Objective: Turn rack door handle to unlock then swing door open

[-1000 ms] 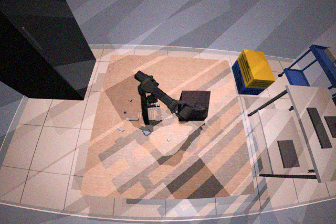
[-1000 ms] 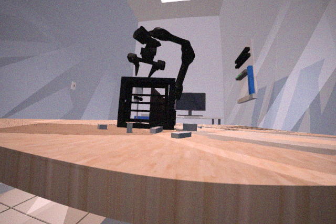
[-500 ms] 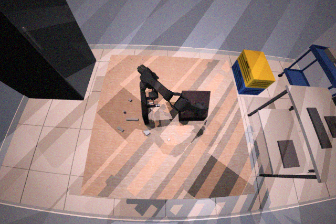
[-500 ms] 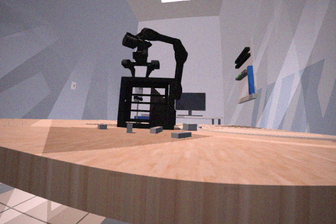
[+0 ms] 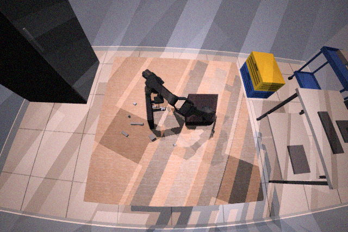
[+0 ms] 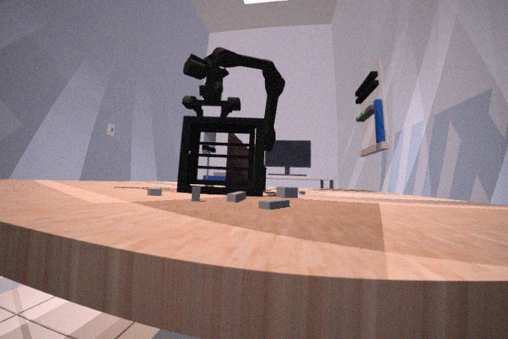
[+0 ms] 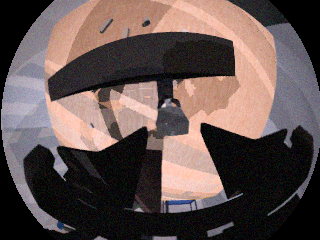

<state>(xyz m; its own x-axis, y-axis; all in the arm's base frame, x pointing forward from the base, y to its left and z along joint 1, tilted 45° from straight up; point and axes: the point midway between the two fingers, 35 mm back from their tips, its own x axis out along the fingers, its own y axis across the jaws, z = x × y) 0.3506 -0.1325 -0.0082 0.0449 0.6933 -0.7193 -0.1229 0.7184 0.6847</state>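
Note:
The black rack frame [image 5: 149, 111] [image 6: 246, 122] [image 7: 200, 55] stands upright on the table. Inside it, the barred door [image 6: 251, 159] looks shut, lying in the frame's plane. A dark grey handle [image 7: 172, 121] stands out from the door on the robot's side, at the end of a short stem; its turn angle is hard to tell. My gripper [image 6: 212, 114] [image 7: 174, 128] points down on the handle side of the frame, part-way open and empty. Its fingertips are above the handle, one to each side in the wrist view; in the exterior view the frame's top hides them.
Several small grey blocks, such as one flat block [image 5: 152, 137] [image 6: 274, 204], lie near the frame, mostly on its far side from the robot. A dark brown box [image 5: 202, 101] stands under the arm's base end. The wooden table edge [image 6: 246, 302] is well beyond the blocks.

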